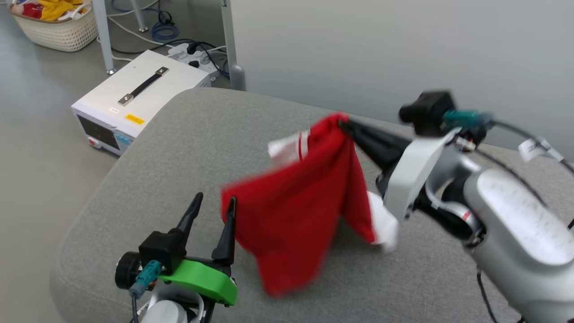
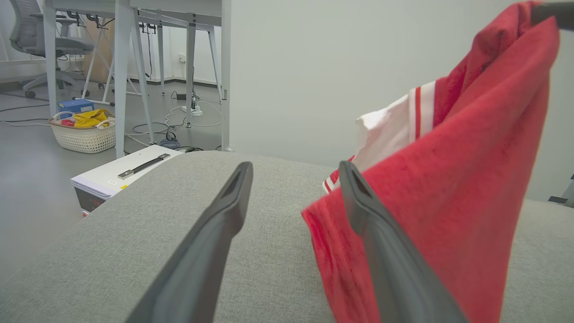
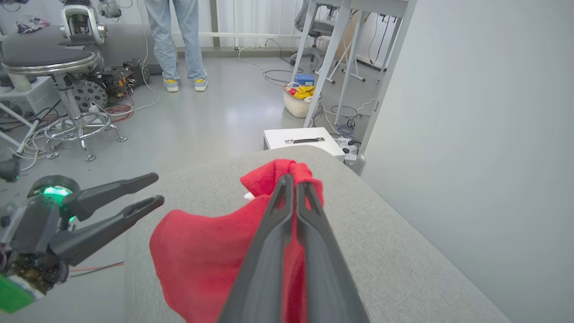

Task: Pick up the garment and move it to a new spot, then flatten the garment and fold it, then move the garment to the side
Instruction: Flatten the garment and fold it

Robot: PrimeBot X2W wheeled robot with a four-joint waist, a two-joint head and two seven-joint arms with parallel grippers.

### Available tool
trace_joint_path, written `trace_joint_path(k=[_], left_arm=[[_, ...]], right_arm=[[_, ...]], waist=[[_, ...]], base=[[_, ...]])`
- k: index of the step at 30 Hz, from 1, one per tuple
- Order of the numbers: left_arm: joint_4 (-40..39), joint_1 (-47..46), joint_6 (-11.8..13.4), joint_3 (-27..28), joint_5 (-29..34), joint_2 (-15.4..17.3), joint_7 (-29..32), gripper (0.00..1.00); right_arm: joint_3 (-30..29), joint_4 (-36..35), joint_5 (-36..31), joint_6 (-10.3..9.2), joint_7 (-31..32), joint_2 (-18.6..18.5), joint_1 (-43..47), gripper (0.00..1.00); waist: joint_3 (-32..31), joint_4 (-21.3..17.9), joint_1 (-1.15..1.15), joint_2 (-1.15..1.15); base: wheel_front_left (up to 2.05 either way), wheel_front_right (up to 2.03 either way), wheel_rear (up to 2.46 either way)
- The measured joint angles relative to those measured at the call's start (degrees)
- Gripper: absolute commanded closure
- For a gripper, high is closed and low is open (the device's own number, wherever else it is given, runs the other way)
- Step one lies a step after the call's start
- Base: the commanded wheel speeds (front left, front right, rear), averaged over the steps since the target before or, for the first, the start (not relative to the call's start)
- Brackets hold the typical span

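Clearly, above the grey cushion [image 1: 179,143] the garment [image 1: 296,211] hung top-to-bottom from my right tool [image 1: 344,124], clamped on its upper fold; my left tool [image 1: 214,198], spread wide, stood nearer its lower corner, just beside, perhaps touching.

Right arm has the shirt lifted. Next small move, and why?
Probably carry the garment across the grey pad and lower it: the right gripper is shut on its top fold, it hangs bunched, and the left gripper stands open beside its edge, holding nothing.
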Motion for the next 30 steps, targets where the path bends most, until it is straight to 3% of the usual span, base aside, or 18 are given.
trace_joint_path(k=[7,14,20,30], left_arm=[[-1.8,1.1,1.0,2.4,0.0,0.7,0.0,0.0],[-2.1,1.4,1.3,2.6,0.0,0.5,0.0,0.0],[-1.3,1.4,1.1,2.5,0.1,0.0,0.0,0.0],[0.5,1.1,0.4,2.4,0.4,-0.5,0.0,0.0]], right_arm=[[-9.0,-0.8,1.5,0.0,-3.1,-3.5,-2.6,1.0],[-23.3,0.3,1.7,0.0,-3.5,-9.1,17.1,1.0],[-33.1,8.6,0.3,-0.02,-4.9,-7.6,32.2,1.0],[-36.9,15.6,-3.2,-0.01,-4.9,-1.8,35.1,1.0]], waist=[[-0.8,-2.9,0.0,0.0],[-0.1,-6.7,0.0,0.0],[1.4,-9.8,0.0,0.0],[3.2,-13.2,0.0,0.0]], base=[[0.0,0.0,0.0],[0.0,0.0,0.0],[0.0,0.0,0.0],[0.0,0.0,0.0]])
